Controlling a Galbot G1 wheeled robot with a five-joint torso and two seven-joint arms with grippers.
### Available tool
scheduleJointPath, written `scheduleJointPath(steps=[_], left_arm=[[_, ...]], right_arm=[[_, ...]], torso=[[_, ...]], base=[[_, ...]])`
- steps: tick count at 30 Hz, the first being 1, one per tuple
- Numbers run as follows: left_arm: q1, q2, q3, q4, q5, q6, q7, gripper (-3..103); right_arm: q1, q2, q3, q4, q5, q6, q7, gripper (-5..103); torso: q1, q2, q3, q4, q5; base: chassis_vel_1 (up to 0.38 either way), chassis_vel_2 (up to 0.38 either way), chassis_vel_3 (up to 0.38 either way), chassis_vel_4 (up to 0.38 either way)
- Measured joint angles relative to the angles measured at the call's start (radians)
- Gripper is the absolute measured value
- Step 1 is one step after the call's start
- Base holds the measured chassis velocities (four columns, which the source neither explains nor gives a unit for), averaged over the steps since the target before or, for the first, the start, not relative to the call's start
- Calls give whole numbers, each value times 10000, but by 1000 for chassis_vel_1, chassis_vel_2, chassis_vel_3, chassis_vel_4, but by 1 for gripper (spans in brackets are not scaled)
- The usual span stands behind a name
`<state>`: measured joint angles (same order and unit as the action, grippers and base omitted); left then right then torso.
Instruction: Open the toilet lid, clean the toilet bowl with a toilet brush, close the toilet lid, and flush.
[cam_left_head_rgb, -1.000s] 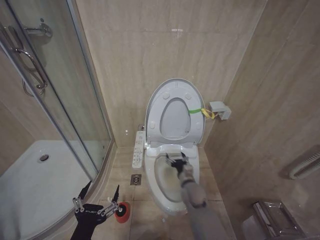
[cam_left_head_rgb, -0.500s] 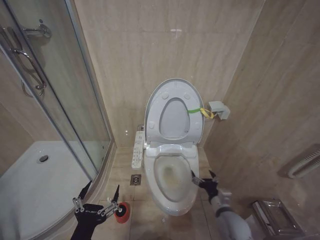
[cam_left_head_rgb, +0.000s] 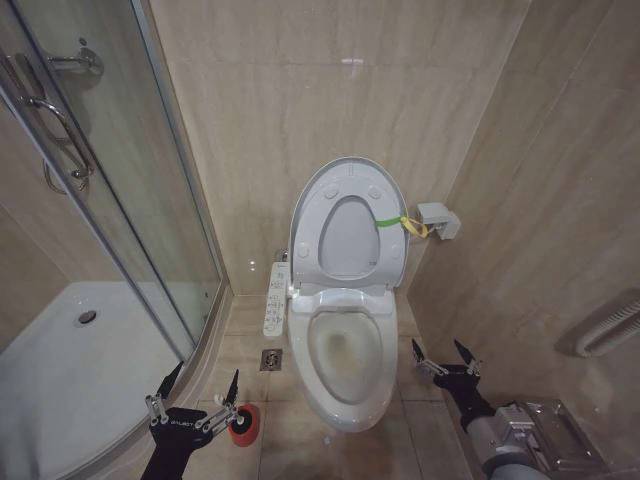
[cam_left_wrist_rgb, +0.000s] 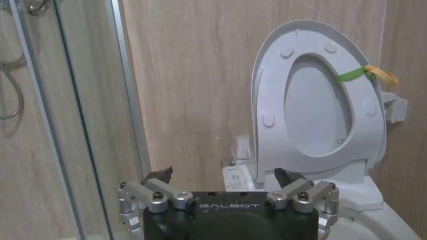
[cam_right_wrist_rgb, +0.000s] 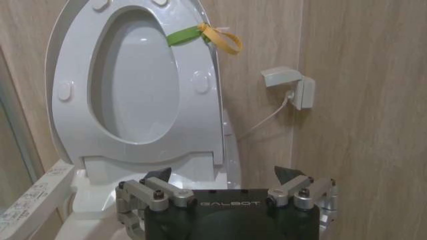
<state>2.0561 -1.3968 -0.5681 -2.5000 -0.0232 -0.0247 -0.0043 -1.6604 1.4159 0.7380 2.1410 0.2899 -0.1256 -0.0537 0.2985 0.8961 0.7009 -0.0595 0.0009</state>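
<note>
Toilet lid (cam_left_head_rgb: 350, 225) upright against the wall behind the toilet bowl (cam_left_head_rgb: 345, 365), seat raised with it, strap loop (cam_left_head_rgb: 405, 224) on its right edge. Opening step apparently done; brushing next. Red holder (cam_left_head_rgb: 243, 423) on the floor left of the bowl, just beside the left gripper (cam_left_head_rgb: 196, 398), jaws spread wide, empty. Next move likely: reach for the brush in that holder. Right gripper (cam_left_head_rgb: 445, 357) right of the bowl, spread, empty; a second ago over the bowl, since withdrawn.
</note>
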Motion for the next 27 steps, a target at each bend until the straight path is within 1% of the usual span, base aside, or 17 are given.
scheduleJointPath(steps=[2,3,5,6,7,9,10,11,12,13,14,16,21,27], left_arm=[[0,0,0,0,0,0,0,99],[0,0,-1,0,0,0,0,99],[0,0,1,0,0,0,1,99],[0,0,1,0,0,0,1,99],[0,-1,0,0,0,0,0,99],[0,0,-1,0,0,0,0,99],[0,0,-1,0,0,0,0,99],[1,0,0,0,0,0,0,99],[0,5,-2,0,0,0,0,99],[0,0,0,1,0,0,0,99],[0,0,-1,0,0,0,0,99],[0,0,-2,0,0,0,0,99],[0,0,-1,0,0,0,0,99],[0,0,-1,0,0,0,0,99]], right_arm=[[11,0,-34,23,11,4,10,100],[119,5,-174,43,36,20,79,100],[977,100,-1095,65,158,110,476,100],[977,100,-1095,65,158,110,476,100],[1517,154,-1604,85,221,179,685,100],[1685,175,-1779,83,240,187,771,100],[1685,175,-1779,83,240,187,771,100],[1876,84,-1816,-110,104,318,851,100],[2086,-24,-1800,-267,-40,361,909,100],[2222,-98,-1734,-293,-142,374,920,100],[2212,-125,-1670,-268,-176,371,923,100],[2093,-189,-1513,-168,-174,365,916,100],[1801,-492,-1115,-99,11,621,867,100],[2327,-367,-1339,-233,-19,522,930,100]], torso=[[0,0,0,-1,-1],[0,0,0,-6,-5],[0,0,0,-4,1],[0,0,0,-4,1],[1,0,0,9,-1],[3,-1,1,5,-4],[3,-1,1,5,-4],[2,-1,1,-1,-5],[3,-2,1,-1,-2],[4,-3,2,4,0],[3,-2,2,2,1],[1,-1,1,1,-1],[0,-1,1,-4,-3],[0,-1,1,0,-2]], base=[[0,0,0,0],[0,0,0,0],[0,0,0,0],[0,0,0,0],[0,0,0,0],[0,0,0,0],[0,0,0,0],[0,0,0,0],[0,0,0,0],[0,0,0,0],[0,0,0,0],[0,0,0,0],[0,0,0,0],[0,0,0,0]])
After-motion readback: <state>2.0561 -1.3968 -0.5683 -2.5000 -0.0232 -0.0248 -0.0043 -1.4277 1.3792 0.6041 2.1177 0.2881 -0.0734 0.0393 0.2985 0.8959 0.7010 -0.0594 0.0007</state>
